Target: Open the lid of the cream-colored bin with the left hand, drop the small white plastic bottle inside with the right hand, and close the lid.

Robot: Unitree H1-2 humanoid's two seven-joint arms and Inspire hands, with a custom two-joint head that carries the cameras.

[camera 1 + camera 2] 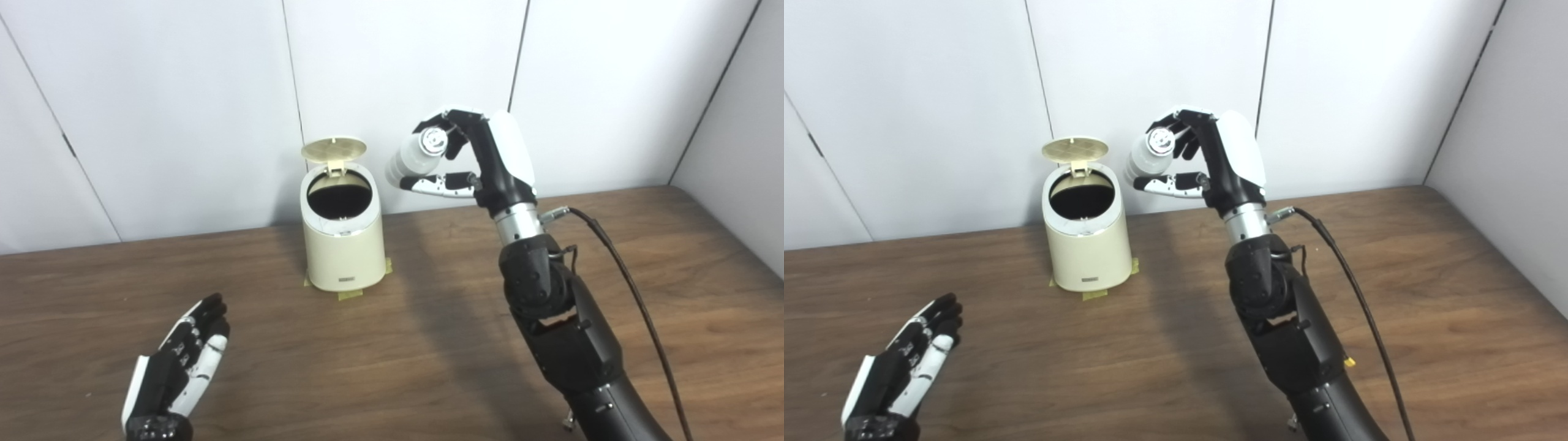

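Observation:
The cream-colored bin [343, 251] stands on the wooden table near the back wall. Its round lid [334, 149] is flipped up and stands upright behind the dark opening [339, 195]. My right hand [474, 159] is raised to the right of the bin, above rim height, and is shut on the small white plastic bottle [416, 158], whose cap end faces the camera. The bottle hangs beside the bin, not over the opening. My left hand [180, 364] hovers low at the front left, open, fingers stretched out, holding nothing.
Strips of yellow tape [349, 295] mark the bin's base on the table [429, 343]. A black cable [637, 306] runs along the right forearm. White wall panels close the back and the right side.

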